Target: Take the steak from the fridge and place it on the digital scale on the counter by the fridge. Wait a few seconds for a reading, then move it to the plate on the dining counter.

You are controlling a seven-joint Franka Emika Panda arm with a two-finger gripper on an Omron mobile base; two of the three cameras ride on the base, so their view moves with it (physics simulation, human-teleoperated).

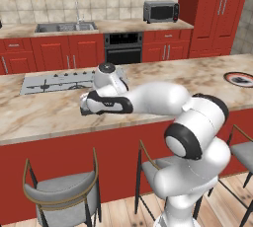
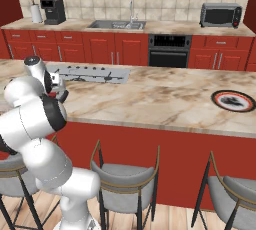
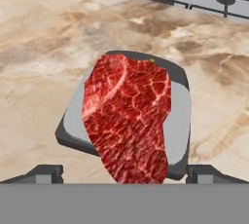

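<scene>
In the hand view the red steak (image 3: 129, 121) lies flat on the dark grey digital scale (image 3: 181, 116), which rests on the beige marble counter (image 3: 44, 47). My gripper (image 3: 126, 173) hovers just above them, open, with its fingertips (image 3: 44, 172) spread wide on either side of the steak's near end. From the base cameras the hand (image 1: 85, 105) is low over the counter beside the cooktop, and the gripper (image 2: 62, 94) shows there too. The plate (image 1: 240, 78) sits far to the right on the same counter, where the plate (image 2: 233, 100) is bare.
A pale grey cooktop panel (image 1: 54, 81) lies just beyond the scale. Grey-seated stools (image 2: 125, 179) line the counter's red front. The back wall holds a sink (image 2: 116, 24), an oven (image 1: 123, 47), a toaster oven (image 2: 220, 14) and a coffee machine (image 2: 53, 10).
</scene>
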